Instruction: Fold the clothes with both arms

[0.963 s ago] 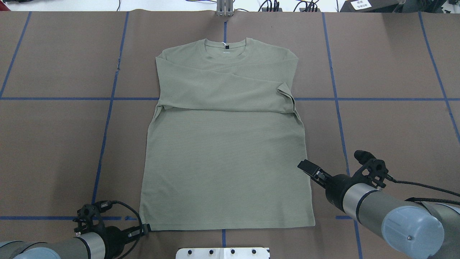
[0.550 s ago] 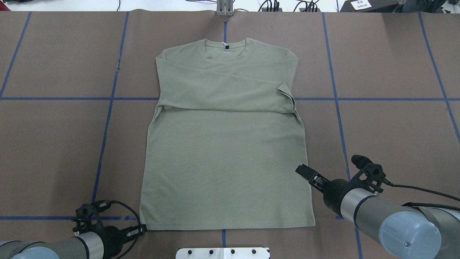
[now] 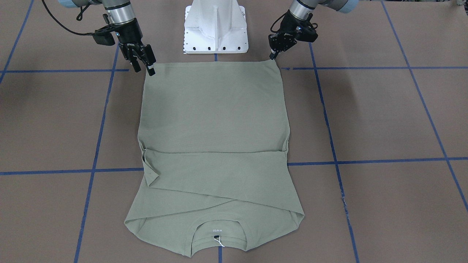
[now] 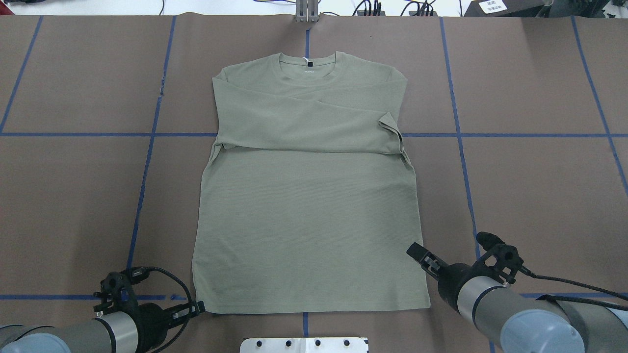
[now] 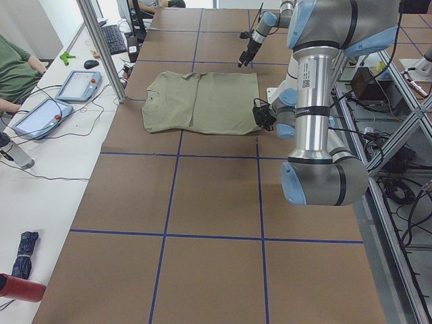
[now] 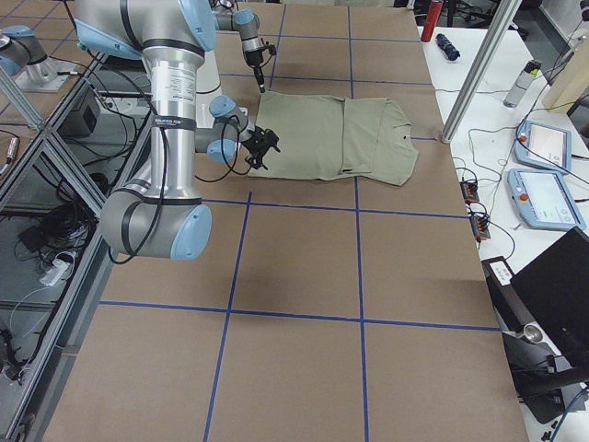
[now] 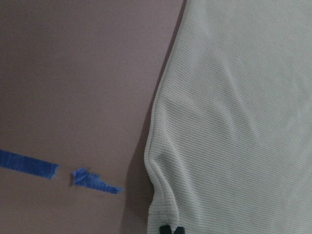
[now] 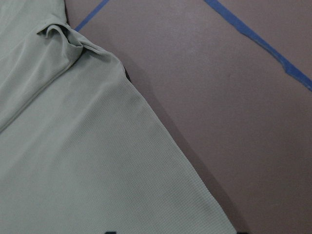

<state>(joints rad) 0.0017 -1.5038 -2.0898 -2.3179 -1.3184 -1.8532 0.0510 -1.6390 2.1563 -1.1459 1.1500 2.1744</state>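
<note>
Sage-green long-sleeve knit shirt (image 4: 306,220) lies flat and face up on the brown paper-covered table (image 4: 73,196), lined up with the grid of blue tape lines (image 4: 147,162). Its crew neck, with a small black neck tag (image 3: 218,240) on a white string, points away from the robot, and the straight hem runs along the near side, just in front of the white metal pedestal base (image 3: 215,25). Both sleeves are folded in across the chest, one over the other, so the outline is a plain long rectangle. One cuff (image 4: 390,122) shows near the shirt's right edge. The lower body is smooth, with only faint ripples.

The black two-finger left tool (image 4: 198,308) sits low at the hem's left corner. In the left wrist view its two dark tips are nearly together at the very corner, with the cloth puckered up into them, so it looks clenched on the shirt there.

The black two-finger right tool (image 3: 143,68) is at the shirt's right edge, near the hem's right corner. Its fingers are spread apart and hold nothing. The right wrist view shows that edge running diagonally beneath it.
</note>
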